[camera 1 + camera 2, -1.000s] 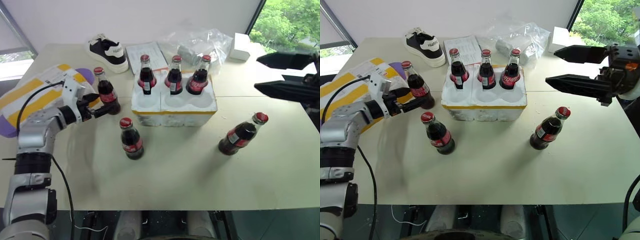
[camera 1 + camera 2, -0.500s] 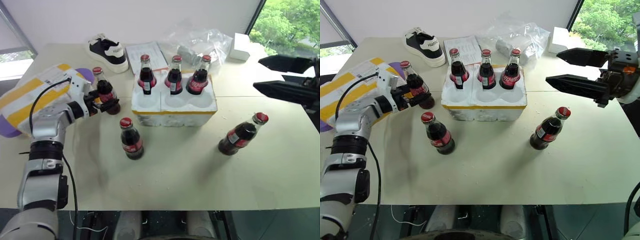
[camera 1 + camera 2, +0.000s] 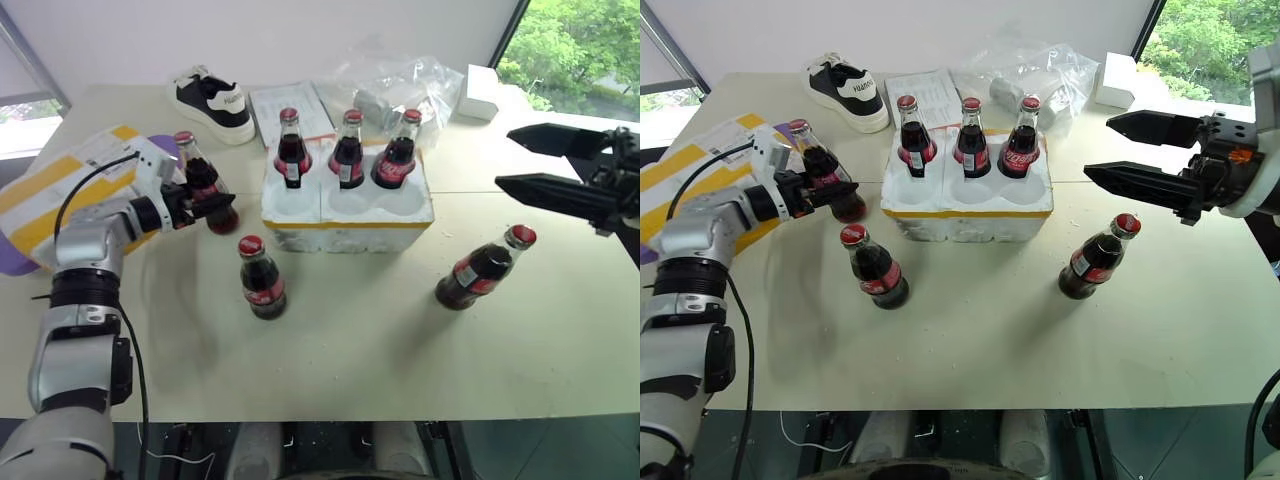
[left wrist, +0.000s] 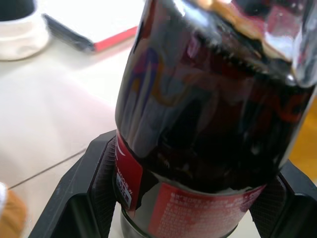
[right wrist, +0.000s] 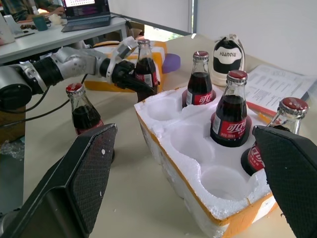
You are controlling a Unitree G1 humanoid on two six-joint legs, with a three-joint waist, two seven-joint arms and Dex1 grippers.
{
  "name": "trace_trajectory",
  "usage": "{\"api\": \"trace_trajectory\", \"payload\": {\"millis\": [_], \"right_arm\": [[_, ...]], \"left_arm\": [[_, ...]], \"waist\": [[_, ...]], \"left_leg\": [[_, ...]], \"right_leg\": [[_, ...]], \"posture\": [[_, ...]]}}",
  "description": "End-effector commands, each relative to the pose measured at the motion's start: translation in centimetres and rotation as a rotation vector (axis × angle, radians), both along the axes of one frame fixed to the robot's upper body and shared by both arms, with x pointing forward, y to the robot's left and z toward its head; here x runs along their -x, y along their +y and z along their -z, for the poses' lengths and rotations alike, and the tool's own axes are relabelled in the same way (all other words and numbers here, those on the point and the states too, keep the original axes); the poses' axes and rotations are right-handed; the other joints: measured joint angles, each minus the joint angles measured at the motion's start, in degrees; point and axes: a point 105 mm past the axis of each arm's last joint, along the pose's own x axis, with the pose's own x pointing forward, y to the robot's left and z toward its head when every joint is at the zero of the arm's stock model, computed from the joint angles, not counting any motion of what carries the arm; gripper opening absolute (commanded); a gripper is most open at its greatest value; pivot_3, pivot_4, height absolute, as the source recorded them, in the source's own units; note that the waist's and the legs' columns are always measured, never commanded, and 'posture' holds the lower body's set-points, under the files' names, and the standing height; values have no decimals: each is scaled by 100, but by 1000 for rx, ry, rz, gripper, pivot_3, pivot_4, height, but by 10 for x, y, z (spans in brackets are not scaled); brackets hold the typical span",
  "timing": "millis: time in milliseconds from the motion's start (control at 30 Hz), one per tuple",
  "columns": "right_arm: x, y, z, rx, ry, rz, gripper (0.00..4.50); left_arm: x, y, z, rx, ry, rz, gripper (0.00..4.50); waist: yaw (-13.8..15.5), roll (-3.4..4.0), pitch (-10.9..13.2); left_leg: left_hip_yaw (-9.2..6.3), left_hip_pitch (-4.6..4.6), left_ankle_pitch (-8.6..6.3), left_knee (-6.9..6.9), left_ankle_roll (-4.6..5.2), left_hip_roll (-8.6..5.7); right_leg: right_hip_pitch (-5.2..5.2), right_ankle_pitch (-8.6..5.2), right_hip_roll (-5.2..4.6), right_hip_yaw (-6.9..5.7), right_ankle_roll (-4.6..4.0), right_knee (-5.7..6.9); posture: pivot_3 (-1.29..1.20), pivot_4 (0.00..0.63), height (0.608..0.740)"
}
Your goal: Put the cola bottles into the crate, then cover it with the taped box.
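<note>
Head views: the low white styrofoam crate [image 3: 347, 210] with a yellow tape band sits mid-table on the beige table [image 3: 350, 340]. 3 small glass cola bottles with red caps stand in its far wells [image 3: 347, 152]; the 3 near wells are empty. The left gripper [image 3: 205, 196] is clamped on a 4th bottle [image 3: 203, 184], tilted, just left of the crate; its base seems barely clear of the table, though that is hard to judge. A 5th bottle [image 3: 261, 279] stands in front of the crate, and a 6th [image 3: 484, 268] stands at the right. The right gripper [image 3: 1140, 150] hangs above that bottle, fingers wide apart. The large yellow-taped white styrofoam box [image 3: 45, 195] lies at the far left.

Left wrist view: both black fingers [image 4: 86, 191] press the dark bottle's [image 4: 208, 124] red label.

Right wrist view: spread fingers [image 5: 79, 173] frame the crate [image 5: 198, 183] and its 3 bottles.
</note>
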Motion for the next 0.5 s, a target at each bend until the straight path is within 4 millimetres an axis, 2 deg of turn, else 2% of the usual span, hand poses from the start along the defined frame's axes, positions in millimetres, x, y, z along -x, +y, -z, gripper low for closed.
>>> {"api": "trace_trajectory", "payload": {"millis": [33,167,267,367,500], "right_arm": [[6,2,-5,27,-48,-10,4500],[6,0,-3,26,-48,4,4500],[6,0,0,21,-47,12,4500],[6,0,4,22,-44,23,4500],[9,-1,6,18,-45,45,4500]], "left_arm": [[20,-21,-73,18,-143,194,2817],[29,-40,-113,46,-180,321,2817],[27,-58,-132,60,-206,390,2817],[23,-77,-134,42,-208,457,2817],[17,-100,-123,4,-195,533,2817]], "waist": [[10,-18,10],[74,-22,14],[124,-23,13],[141,-23,13],[125,-24,14]], "left_leg": [[-1,-2,0,0,0,0],[-15,-34,-3,39,5,0],[-18,-47,-8,69,13,-1],[-21,-46,-8,72,14,-2],[-21,-47,-8,73,14,-4]], "right_leg": [[0,0,1,-1,0,0],[-7,0,1,-15,1,6],[-11,-1,0,-15,2,25],[-9,-2,-1,-16,3,38],[-10,-2,0,-16,4,44]], "posture": [[0,150,740],[0,150,740],[0,150,740],[0,150,740],[0,150,740]]}}
